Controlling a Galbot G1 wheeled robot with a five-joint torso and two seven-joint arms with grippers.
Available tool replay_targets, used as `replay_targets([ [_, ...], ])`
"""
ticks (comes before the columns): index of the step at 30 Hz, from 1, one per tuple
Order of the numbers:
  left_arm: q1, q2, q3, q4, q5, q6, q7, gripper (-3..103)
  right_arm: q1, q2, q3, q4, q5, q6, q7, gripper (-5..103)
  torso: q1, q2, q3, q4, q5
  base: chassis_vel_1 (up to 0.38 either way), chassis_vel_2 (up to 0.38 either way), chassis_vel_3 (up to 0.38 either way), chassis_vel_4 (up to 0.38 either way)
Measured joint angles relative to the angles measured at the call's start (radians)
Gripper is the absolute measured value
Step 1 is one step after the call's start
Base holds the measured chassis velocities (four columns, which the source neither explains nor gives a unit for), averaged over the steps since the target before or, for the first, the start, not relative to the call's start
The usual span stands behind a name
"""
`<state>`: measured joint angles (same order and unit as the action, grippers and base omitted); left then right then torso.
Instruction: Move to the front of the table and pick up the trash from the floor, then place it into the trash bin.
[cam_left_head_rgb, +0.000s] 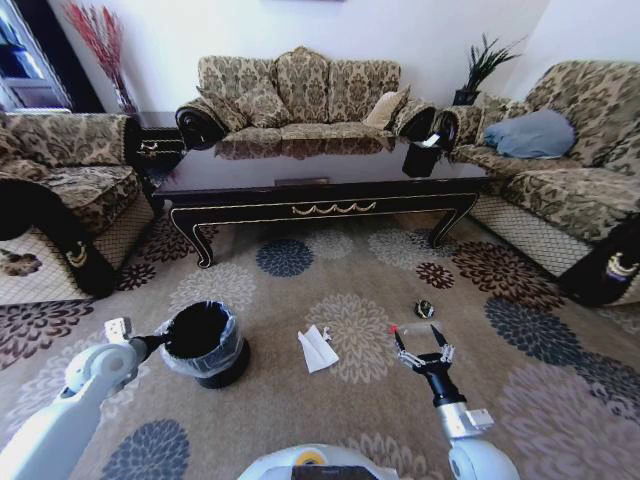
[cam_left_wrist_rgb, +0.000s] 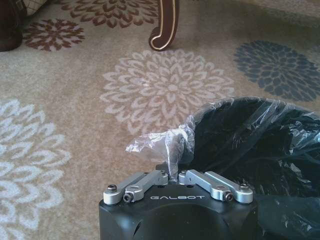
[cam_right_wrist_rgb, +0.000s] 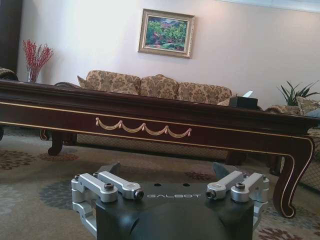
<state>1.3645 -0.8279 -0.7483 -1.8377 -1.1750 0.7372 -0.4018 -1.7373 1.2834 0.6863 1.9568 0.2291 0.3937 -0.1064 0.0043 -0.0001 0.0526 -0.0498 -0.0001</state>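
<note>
On flowered carpet (cam_left_head_rgb: 360, 330), crumpled white paper (cam_left_head_rgb: 317, 347)

Claw: the right claw (cam_right_wrist_rgb: 175, 192) sits low over the patterned carpet (cam_right_wrist_rgb: 30, 190), its fingers spread wide apart with nothing between them.
Desk: the desk (cam_right_wrist_rgb: 150, 107) stretches across just beyond the claw, gold swag on its apron, one curved leg (cam_right_wrist_rgb: 292, 180) off to the side.
Behind: a sofa (cam_right_wrist_rgb: 150, 87), a framed painting (cam_right_wrist_rgb: 166, 33), a black box (cam_right_wrist_rgb: 243, 101) on the desk.
</note>
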Motion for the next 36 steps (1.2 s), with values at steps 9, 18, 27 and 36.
replay_targets([
  [9,0.001,-0.006,0.002,-0.006,0.010,-0.001,0.000,4,0.002,-0.003,0.002,-0.004,0.000,0.002,0.003,100,0.000,0.000,0.000,-0.0001,0.0001,-0.181,-0.184,0.175,0.186],
  [18,0.010,-0.016,0.003,-0.032,0.008,-0.002,-0.003,4,0.040,-0.021,0.001,-0.057,-0.112,0.019,0.044,100,0.000,0.000,0.000,-0.0005,0.0004,-0.173,-0.184,0.148,0.179],
  [27,0.007,-0.001,0.016,-0.084,0.008,-0.002,-0.013,4,0.205,-0.182,-0.032,-0.251,-0.335,-0.021,0.134,100,0.000,0.000,0.000,0.0002,0.0001,0.034,0.033,-0.017,-0.020],
  [36,0.046,0.007,0.007,-0.180,0.010,-0.002,-0.027,4,0.405,-0.364,-0.140,-0.533,-0.561,0.050,0.137,100,0.000,0.000,0.000,-0.0002,0.0006,0.000,0.000,0.000,0.000],
])
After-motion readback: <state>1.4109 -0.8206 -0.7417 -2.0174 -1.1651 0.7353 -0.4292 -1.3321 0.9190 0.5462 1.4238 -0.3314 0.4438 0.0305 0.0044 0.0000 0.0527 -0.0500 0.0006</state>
